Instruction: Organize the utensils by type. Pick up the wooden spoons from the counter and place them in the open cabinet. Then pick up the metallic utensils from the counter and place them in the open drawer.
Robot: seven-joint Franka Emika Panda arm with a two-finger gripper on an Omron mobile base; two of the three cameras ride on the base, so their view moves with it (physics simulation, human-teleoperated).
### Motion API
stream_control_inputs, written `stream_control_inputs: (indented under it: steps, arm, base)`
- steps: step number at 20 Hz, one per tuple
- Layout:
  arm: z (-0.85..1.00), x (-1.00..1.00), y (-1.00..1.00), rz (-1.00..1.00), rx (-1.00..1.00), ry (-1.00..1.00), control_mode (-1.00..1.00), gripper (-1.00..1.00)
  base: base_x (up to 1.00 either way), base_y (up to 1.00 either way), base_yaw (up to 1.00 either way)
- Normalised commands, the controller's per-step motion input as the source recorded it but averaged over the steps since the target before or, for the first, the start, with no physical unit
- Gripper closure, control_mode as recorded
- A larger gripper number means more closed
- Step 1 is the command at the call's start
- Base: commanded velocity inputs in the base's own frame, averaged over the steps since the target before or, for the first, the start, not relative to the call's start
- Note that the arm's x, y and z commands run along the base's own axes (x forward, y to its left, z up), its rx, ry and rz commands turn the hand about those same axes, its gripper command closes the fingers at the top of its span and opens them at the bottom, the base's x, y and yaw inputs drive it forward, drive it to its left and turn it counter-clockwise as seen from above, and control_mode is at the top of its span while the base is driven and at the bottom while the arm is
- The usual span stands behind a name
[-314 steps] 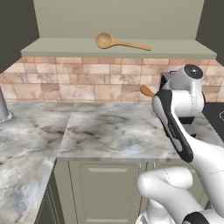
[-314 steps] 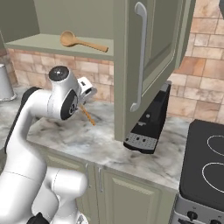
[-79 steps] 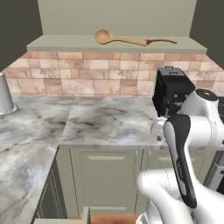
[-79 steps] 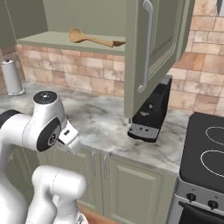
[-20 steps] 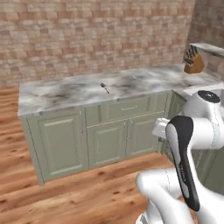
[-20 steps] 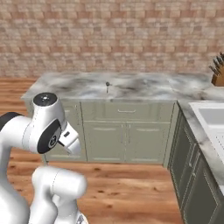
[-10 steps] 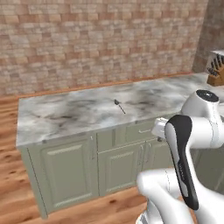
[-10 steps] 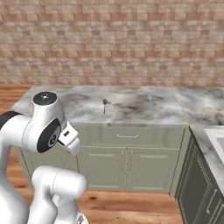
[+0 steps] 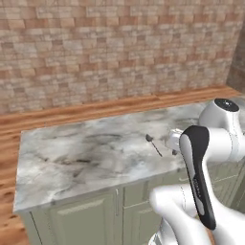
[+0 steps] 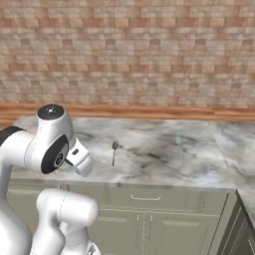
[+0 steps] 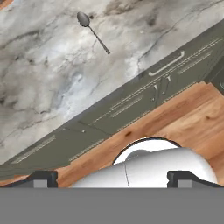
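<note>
We see a metal spoon (image 9: 153, 143) lying flat on the counter (image 9: 86, 160), bowl toward the brick wall (image 9: 119, 48) and handle pointing back at the counter's front edge. In the right base view the spoon (image 10: 114, 152) sits at about 3 o'clock from the gripper (image 10: 82, 164), near but apart. In the hand view the spoon (image 11: 92, 30) lies at 11 o'clock, high on the counter (image 11: 52, 87), with the base units (image 11: 131, 109) running diagonally below it and the wood floor (image 11: 183, 127) at 4 o'clock. Our gripper (image 11: 111, 178) holds nothing; its fingers (image 11: 41, 178) stand wide apart, at the frame's two lower corners. The drawer front (image 10: 144, 199) below the spoon is shut.
</note>
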Motion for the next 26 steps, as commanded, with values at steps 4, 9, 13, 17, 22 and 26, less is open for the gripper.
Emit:
stream_control_inputs:
  steps: [4, 9, 13, 17, 22, 26]
  arm:
    - [0.0, 0.0, 0.0, 0.0, 0.0, 0.0, 1.0, -1.0]
    - [0.0, 0.0, 0.0, 0.0, 0.0, 0.0, 1.0, -1.0]
    - [0.0, 0.0, 0.0, 0.0, 0.0, 0.0, 1.0, -1.0]
    - [0.0, 0.0, 0.0, 0.0, 0.0, 0.0, 1.0, -1.0]
    - [0.0, 0.0, 0.0, 0.0, 0.0, 0.0, 1.0, -1.0]
    - [-0.02, 0.22, -0.17, 0.0, 0.0, 0.06, -1.0, -1.0]
  base:
    - [0.84, -0.17, 0.12]
    - [0.18, -0.01, 0.06]
    - [0.0, 0.0, 0.0]
    - [0.0, 0.0, 0.0]
    - [0.0, 0.0, 0.0]
    - [0.07, -0.08, 0.01]
